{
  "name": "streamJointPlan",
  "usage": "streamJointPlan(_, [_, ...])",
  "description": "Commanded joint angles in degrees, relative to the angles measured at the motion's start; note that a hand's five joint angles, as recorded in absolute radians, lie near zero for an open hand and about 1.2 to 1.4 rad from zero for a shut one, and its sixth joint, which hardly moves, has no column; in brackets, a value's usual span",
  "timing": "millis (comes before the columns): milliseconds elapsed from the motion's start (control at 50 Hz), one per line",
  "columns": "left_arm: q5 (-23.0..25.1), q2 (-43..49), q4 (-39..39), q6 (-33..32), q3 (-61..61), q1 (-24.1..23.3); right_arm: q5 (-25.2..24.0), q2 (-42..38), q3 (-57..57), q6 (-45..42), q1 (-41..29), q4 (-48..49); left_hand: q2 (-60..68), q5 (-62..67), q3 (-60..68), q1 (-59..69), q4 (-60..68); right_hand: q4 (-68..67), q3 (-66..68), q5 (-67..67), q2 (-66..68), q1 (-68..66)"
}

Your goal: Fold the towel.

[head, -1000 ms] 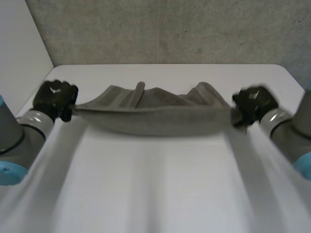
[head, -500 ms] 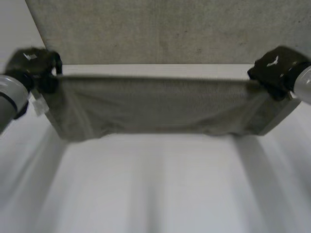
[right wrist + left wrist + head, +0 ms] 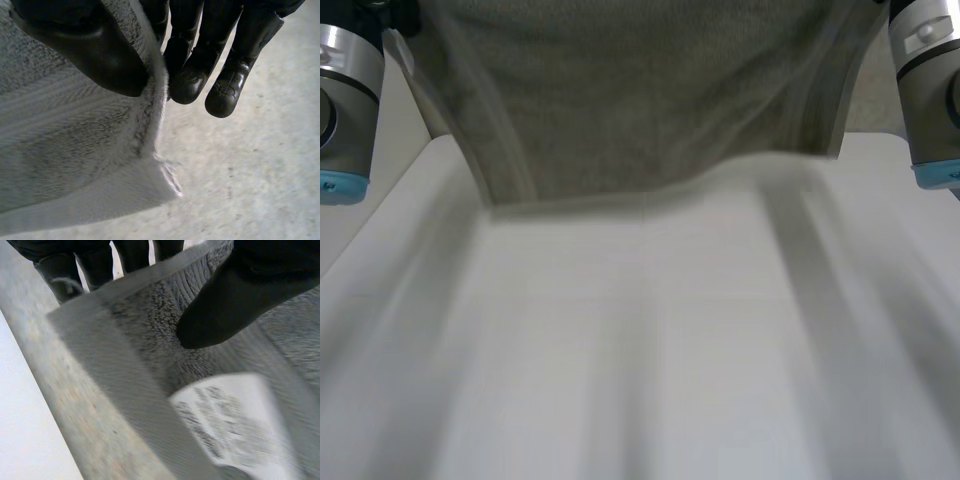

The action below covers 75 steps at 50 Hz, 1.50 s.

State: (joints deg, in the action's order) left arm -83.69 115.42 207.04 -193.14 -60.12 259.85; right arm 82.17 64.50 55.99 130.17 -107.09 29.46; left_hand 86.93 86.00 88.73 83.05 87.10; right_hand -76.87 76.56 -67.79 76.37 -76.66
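Note:
A grey towel [image 3: 640,100] hangs spread out between my two raised arms, its lower edge just above the far part of the white table [image 3: 640,350]. In the left wrist view my left hand [image 3: 240,295] pinches one upper corner of the towel [image 3: 150,350] between thumb and fingers, next to a white care label [image 3: 235,425]. In the right wrist view my right hand [image 3: 85,45] pinches the other upper corner of the towel [image 3: 65,150], thumb on the near face and fingers [image 3: 195,60] behind its edge.
My left forearm [image 3: 345,100] and right forearm [image 3: 925,90] stand upright at the two sides of the towel. A white panel [image 3: 360,220] borders the table on the left. A grey wall [image 3: 250,165] lies beyond the right hand.
Both hands have risen and moved apart with the towel. It has gone from a bunched strip over the table to a flat sheet hanging in the air.

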Motion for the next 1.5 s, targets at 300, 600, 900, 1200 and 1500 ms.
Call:
streamJointPlan(300, [4.5, 2.3, -8.6, -4.0, -25.3, 2.0, -0.3, -6.0, 17.2, -1.1, 0.4, -28.2, -6.9, -16.0, -8.7, -3.1, -7.1, -3.1, 3.4, -2.2, 3.6, -3.3])
streamJointPlan(600, [7.0, -20.1, -9.2, -8.7, -43.8, 7.2, -1.7, 20.4, 37.0, -0.1, 2.0, -33.1, -6.9, -16.0, -8.7, -3.1, -7.1, -3.1, 3.4, -2.2, 3.6, -3.3])
streamJointPlan(900, [13.3, -28.8, -9.6, -8.6, -52.3, 10.7, -13.0, 27.3, 38.4, -0.7, 10.2, -46.5, -6.9, -16.0, -8.7, -3.1, -7.1, -3.1, 3.4, -2.2, 3.6, -3.3])
streamJointPlan(1200, [9.9, 0.6, -9.8, -9.1, -31.9, 2.6, -6.8, -2.0, 23.1, -3.9, 6.2, -46.4, -6.9, -16.0, -8.7, -3.1, -7.1, -3.1, 3.4, -2.2, 3.6, -3.3])
streamJointPlan(1500, [2.7, 17.8, -9.6, -9.5, -11.0, -1.2, -1.7, -14.8, 11.0, -4.2, 2.1, -30.4, -6.9, -16.0, -8.7, -3.1, -7.1, -3.1, 3.4, -2.2, 3.6, -3.3])
